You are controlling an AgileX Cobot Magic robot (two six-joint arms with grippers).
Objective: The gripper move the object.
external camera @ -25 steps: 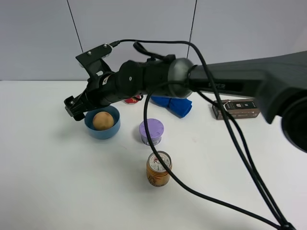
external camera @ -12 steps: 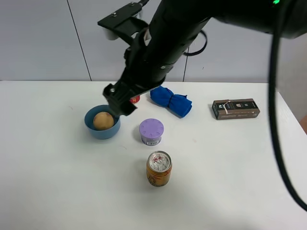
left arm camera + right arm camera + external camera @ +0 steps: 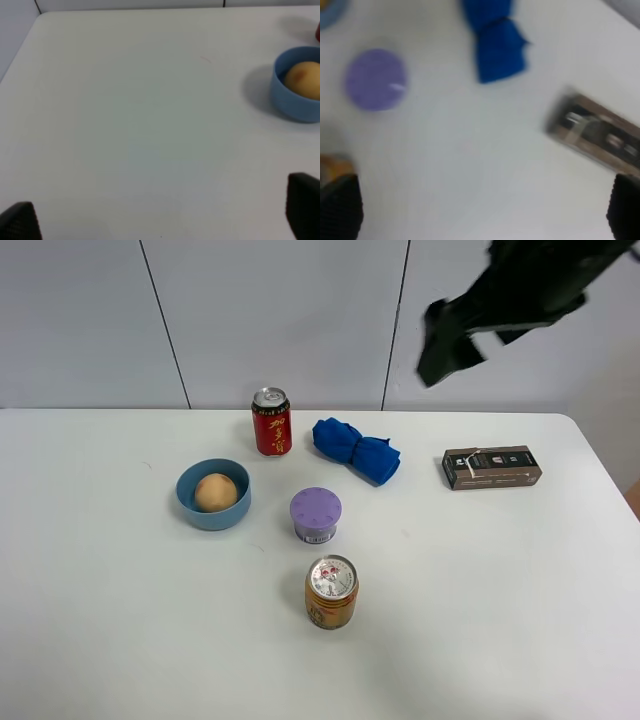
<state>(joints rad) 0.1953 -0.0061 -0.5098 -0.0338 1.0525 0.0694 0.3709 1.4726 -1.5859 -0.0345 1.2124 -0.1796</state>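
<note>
The tan-orange round fruit (image 3: pixel 214 491) lies in a blue bowl (image 3: pixel 183 490) on the white table, left of centre. The left wrist view shows the fruit (image 3: pixel 303 79) in the bowl (image 3: pixel 290 106), far ahead of my left gripper (image 3: pixel 161 215), which is open and empty. My right gripper (image 3: pixel 440 345) is raised high at the upper right, far from the fruit. In the right wrist view the right gripper (image 3: pixel 482 210) is open and empty, with a blurred picture.
A red can (image 3: pixel 271 422) stands behind the bowl. A blue cloth (image 3: pixel 357 450), a purple-lidded cup (image 3: pixel 316 514), an orange-gold can (image 3: pixel 331 591) and a brown box (image 3: pixel 492 467) lie across the middle and right of the table.
My right arm has swung up and right, away from the bowl to the upper right. The fruit stays in the bowl. The red can behind the bowl is uncovered.
</note>
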